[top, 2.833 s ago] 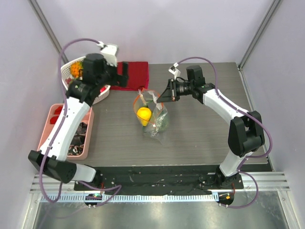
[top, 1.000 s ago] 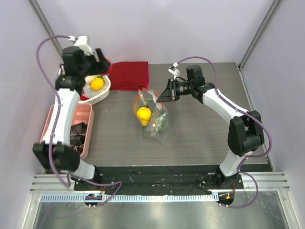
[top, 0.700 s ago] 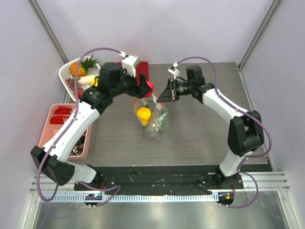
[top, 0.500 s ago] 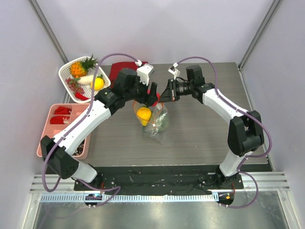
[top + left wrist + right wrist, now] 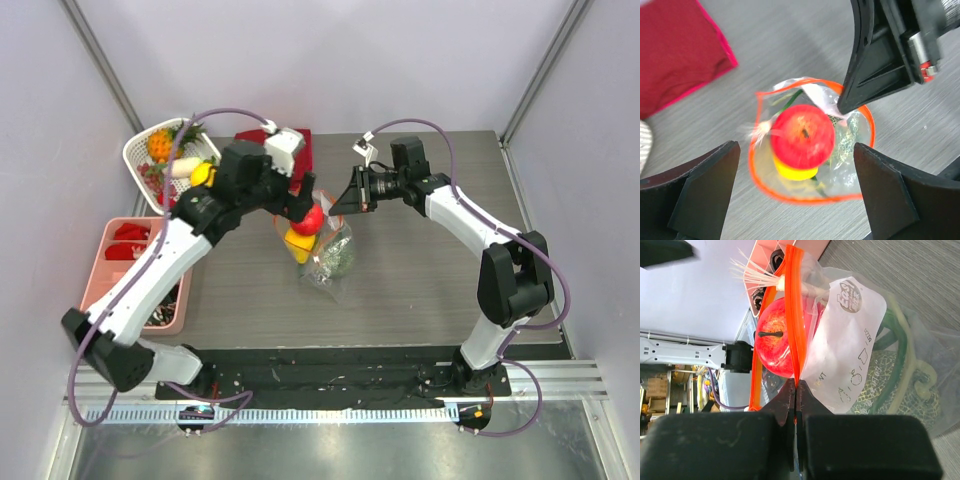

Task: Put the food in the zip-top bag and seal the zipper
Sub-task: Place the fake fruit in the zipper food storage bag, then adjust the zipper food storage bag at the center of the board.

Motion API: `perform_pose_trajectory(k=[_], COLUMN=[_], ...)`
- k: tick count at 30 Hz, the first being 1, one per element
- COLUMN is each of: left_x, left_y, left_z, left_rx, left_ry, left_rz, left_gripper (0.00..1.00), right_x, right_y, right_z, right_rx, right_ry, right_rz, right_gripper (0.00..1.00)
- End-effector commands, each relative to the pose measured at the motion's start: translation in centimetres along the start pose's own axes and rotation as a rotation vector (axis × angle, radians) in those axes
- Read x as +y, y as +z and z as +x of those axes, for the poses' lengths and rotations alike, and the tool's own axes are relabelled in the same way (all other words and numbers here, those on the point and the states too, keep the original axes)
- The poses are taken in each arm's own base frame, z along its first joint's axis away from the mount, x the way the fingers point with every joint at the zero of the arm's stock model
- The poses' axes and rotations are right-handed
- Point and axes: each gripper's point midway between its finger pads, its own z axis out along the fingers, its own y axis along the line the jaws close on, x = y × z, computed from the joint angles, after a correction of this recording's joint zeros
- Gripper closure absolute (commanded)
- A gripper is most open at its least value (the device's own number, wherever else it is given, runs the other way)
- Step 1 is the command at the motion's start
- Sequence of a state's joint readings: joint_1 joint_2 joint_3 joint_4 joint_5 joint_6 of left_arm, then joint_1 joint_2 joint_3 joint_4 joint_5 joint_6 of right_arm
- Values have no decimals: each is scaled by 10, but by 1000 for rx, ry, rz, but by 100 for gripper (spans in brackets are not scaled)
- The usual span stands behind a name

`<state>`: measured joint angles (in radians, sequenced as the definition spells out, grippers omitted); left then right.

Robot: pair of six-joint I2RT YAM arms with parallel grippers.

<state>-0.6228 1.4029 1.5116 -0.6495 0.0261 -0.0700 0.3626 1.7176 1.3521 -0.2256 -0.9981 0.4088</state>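
Observation:
The zip-top bag (image 5: 335, 258) stands in the middle of the table, its orange zipper (image 5: 790, 196) held open in a loop. My right gripper (image 5: 797, 390) is shut on the zipper (image 5: 796, 315) at the bag's far right rim. My left gripper (image 5: 797, 200) hovers open just above the mouth. Below it, free of both fingers, a red apple (image 5: 802, 136) sits in the mouth on top of the yellow citrus (image 5: 795, 173). The netted melon (image 5: 890, 385) and the green onion (image 5: 902, 335) lie deeper inside the bag. From above, the apple (image 5: 312, 220) shows over the citrus (image 5: 298, 243).
A white basket (image 5: 135, 152) with more toy produce stands at the back left. A pink tray (image 5: 100, 262) sits along the left edge. The folded dark red cloth (image 5: 680, 55) lies just behind the bag, partly under my left arm.
My left arm swung from the basket to above the bag with the apple, then its jaws opened and the apple dropped into the bag's mouth. The right arm has held still.

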Motion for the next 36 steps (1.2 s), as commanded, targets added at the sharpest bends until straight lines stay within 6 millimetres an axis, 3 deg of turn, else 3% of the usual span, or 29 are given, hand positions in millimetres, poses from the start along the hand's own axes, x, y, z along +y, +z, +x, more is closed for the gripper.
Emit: perform_pose_trajectory(k=[1,2,3,6,10,13,16,22,25,26,29,31,36], left_x=[39,45,68,61,47,40,43,37,18,14,8,4,-23], left_y=[-33,-30,-31,-27,-18,-11,1,10,3,-1,-12,-22,-72], left_z=[-7,5,12,29,45,53,61,62,64,64,56,46,13], left_rx=[-51,-7,10,44,63,79,107,137,166,167,155,148,100], left_ry=[-94,-124,-167,-129,-71,-81,-105,-105,-76,-78,-105,-173,-302], left_rz=[-67,-51,-65,87,199,247,239,248,284,288,278,270,351], left_gripper=[5,9,20,37,45,36,37,61,70,81,100,100,100], right_x=[24,24,24,27,29,29,33,37,39,39,41,48,71], right_y=[-6,-6,-6,-6,-7,-8,-7,-7,-7,-7,-6,-9,-26], right_z=[-16,-16,-16,-16,-17,-15,-14,-12,-12,-12,-13,-14,-18], right_rx=[-31,-32,-29,-29,-30,-27,-23,-13,-10,-9,-9,-5,10], right_ry=[-106,-109,-109,-116,-125,-125,-134,-149,-155,-154,-154,-141,-215], right_rz=[-50,-51,-54,-61,-66,-68,-76,-83,-84,-84,-75,-67,1], right_gripper=[99,99,99,99,99,99,99,99,99,99,99,99,99])
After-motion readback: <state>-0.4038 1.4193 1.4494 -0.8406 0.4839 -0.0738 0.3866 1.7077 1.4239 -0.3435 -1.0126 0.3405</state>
